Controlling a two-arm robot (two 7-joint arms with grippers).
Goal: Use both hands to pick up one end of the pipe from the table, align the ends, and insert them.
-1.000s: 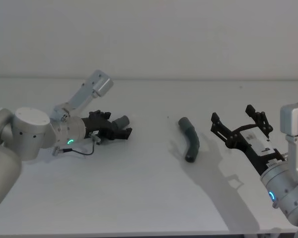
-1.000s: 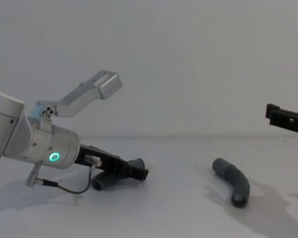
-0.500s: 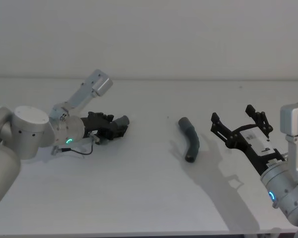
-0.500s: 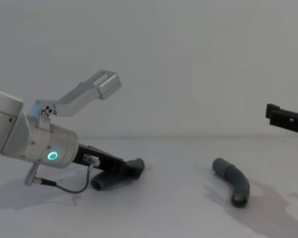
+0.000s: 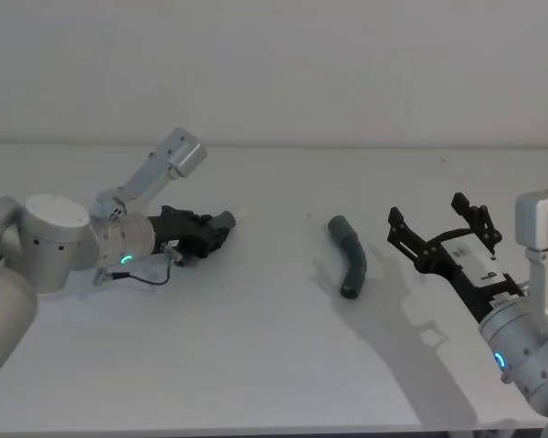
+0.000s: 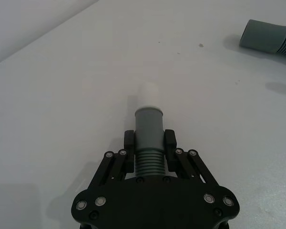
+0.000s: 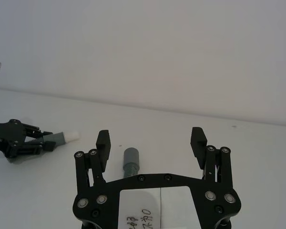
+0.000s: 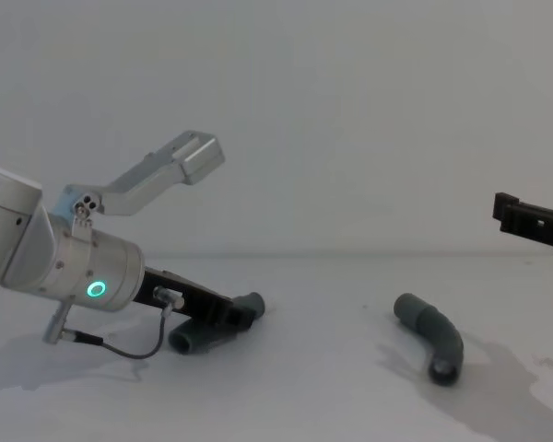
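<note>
My left gripper (image 5: 212,237) lies low over the white table (image 5: 256,347) at the left, shut on one dark grey pipe piece (image 5: 224,220). In the left wrist view its fingers (image 6: 129,145) clamp the ribbed part of that piece (image 6: 148,131), and the pale narrow tip (image 6: 149,93) points away. The chest view shows the piece's lower end (image 8: 192,338) on the table under the gripper (image 8: 232,313). The other bent piece (image 5: 350,255) lies loose mid-table, also seen from the chest (image 8: 433,336). My right gripper (image 5: 426,212) hovers open just right of it, with the piece (image 7: 130,162) ahead between its fingers (image 7: 103,138).
A silver camera bracket (image 5: 169,162) sticks up from the left wrist. A thin black cable (image 5: 146,278) loops beside the left arm. Bare table stretches between the two pieces and along the front edge. A plain wall stands behind.
The left gripper's fingertips have drawn in and back, closing around the left pipe piece, which stays in place. The right arm and the loose piece have not moved.
</note>
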